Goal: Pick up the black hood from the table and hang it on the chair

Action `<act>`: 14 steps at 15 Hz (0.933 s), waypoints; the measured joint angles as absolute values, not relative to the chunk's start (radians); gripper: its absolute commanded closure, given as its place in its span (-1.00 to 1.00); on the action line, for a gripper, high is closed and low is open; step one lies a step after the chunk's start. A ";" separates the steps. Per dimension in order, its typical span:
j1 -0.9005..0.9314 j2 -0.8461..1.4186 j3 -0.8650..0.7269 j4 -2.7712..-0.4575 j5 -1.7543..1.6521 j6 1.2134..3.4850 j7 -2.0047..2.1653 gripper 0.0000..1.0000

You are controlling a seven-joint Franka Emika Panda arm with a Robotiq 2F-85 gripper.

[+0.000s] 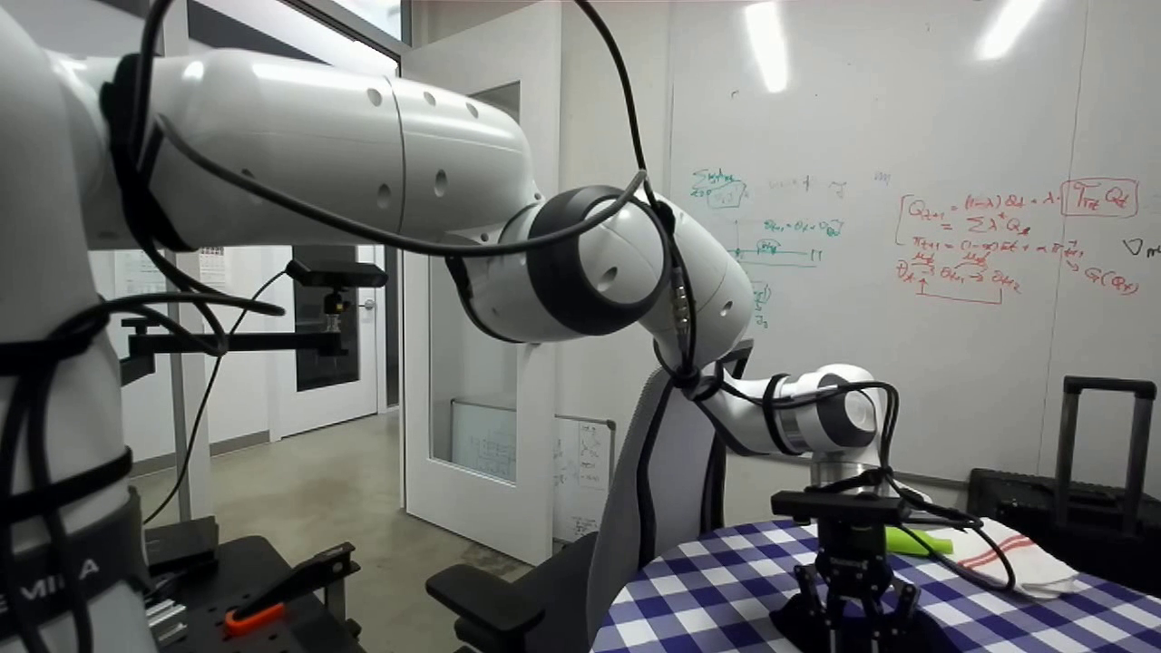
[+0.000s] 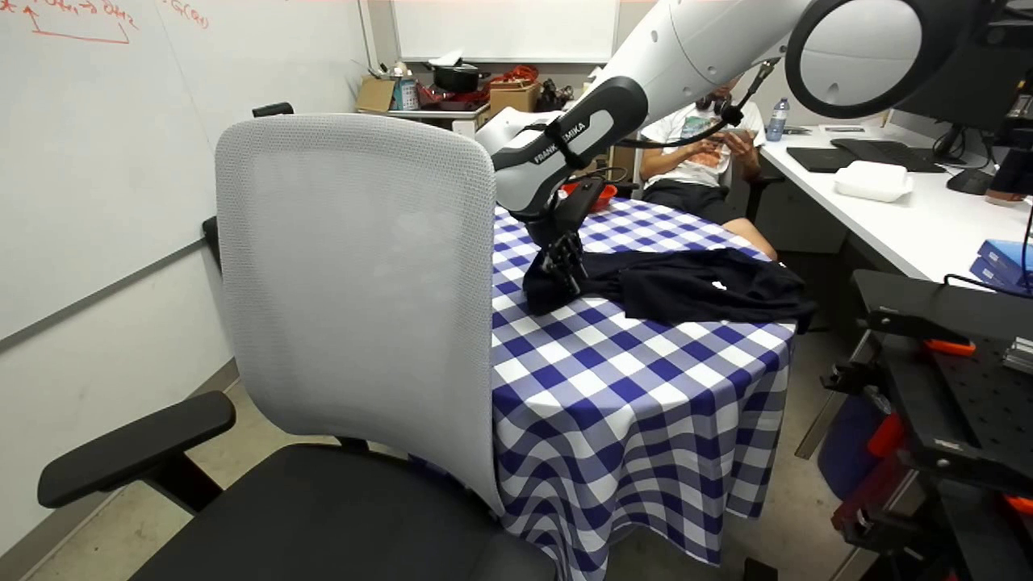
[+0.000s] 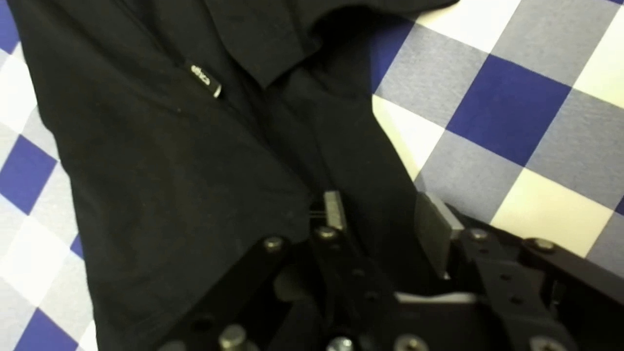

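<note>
The black hood (image 2: 710, 284) lies flat and folded on the round table (image 2: 581, 379) with the blue-and-white checkered cloth. In the wrist view the hood (image 3: 146, 170) fills the left and middle, with a small label on it. My gripper (image 3: 385, 219) points down and is open, with black fabric beneath and between its fingers. Whether the fingertips touch the fabric I cannot tell. In both exterior views the gripper (image 1: 853, 612) (image 2: 565, 270) is low over one end of the hood. The chair (image 2: 355, 258), with a grey mesh backrest and dark seat, stands beside the table; it also shows in an exterior view (image 1: 626, 490).
A white towel with red stripes (image 1: 1025, 562), a green object (image 1: 918, 542) and a red bowl (image 2: 603, 198) are on the table. A person (image 2: 698, 153) sits behind it. A black case (image 1: 1007, 494) stands by the whiteboard. A black cart (image 2: 928, 387) stands near the table.
</note>
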State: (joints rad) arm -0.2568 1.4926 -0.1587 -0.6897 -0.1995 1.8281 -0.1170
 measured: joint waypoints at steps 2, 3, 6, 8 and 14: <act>-0.257 1.491 -0.160 -0.679 -0.199 1.818 -0.117 0.97; -0.257 1.488 -0.160 -0.674 -0.199 1.813 -0.114 1.00; -0.260 1.453 -0.160 -0.666 -0.189 1.793 -0.083 0.97; -0.267 1.413 -0.159 -0.662 -0.173 1.776 -0.039 0.97; -0.289 1.261 -0.159 -0.639 -0.110 1.772 0.093 0.97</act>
